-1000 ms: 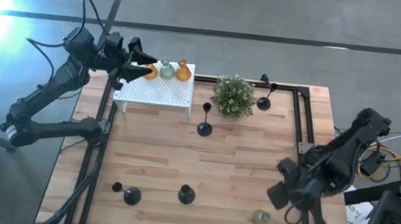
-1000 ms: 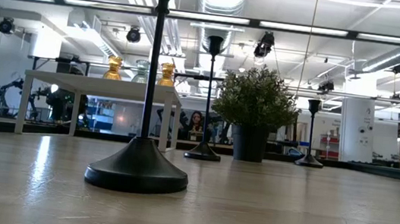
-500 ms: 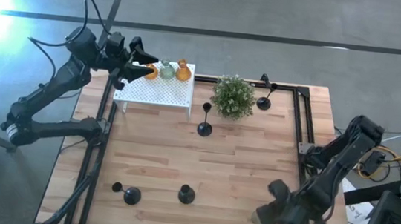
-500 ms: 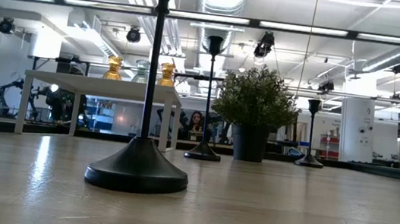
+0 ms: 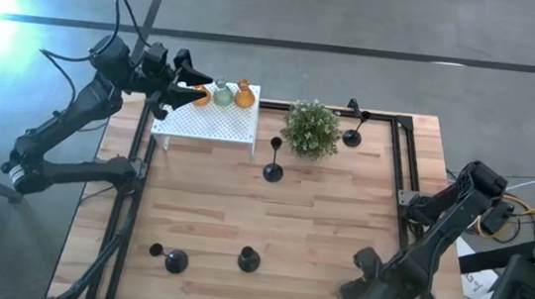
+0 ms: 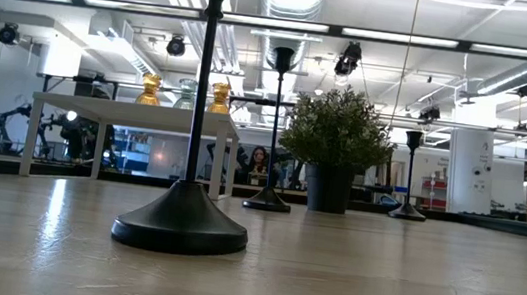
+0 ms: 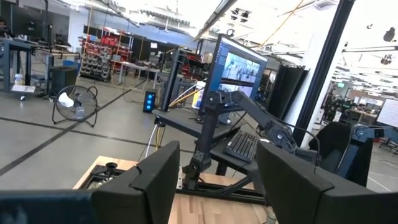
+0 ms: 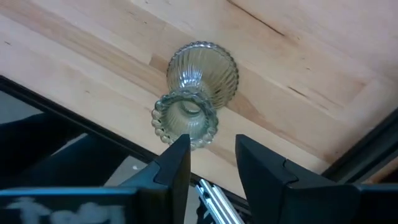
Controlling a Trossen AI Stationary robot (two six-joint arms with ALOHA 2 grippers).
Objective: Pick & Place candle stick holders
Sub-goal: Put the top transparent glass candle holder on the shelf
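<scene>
My right pincer (image 8: 211, 142) is hanging low over the near right corner of the table (image 5: 319, 225), fingers (image 8: 176, 163) released and standing apart with nothing clamped between them. The clear glass holder (image 8: 194, 92) is sitting upright on the wood just ahead of my fingertips, its beaded rim very close to one of them; I cannot tell whether it is touching. From above, my right pincer (image 5: 360, 291) is covering that holder.

My left pincer (image 5: 187, 76) is waiting at the left end of the white box (image 5: 212, 124), also released and holding nothing, well above the amber holder (image 5: 202, 94) nearest that end.

The wooden table is carrying the white box at the far left, with the potted plant (image 5: 311, 127) beside it. Three squat glass holders are standing in a row on the box. Black holders are standing apart on the wood: one (image 5: 272, 173) in front of the plant, one (image 5: 352, 137) to the plant's right, and two (image 5: 249, 259) (image 5: 176, 260) near the front edge. Beyond the table, a big hall with strip lights is showing, and past the right side a monitor (image 7: 239, 65) and keyboard (image 7: 242, 144).

A second ago my right pincer was clenched and farther back over the table, with the clear holder showing uncovered; now it is down over it and parting. My left arm is staying where it was.
</scene>
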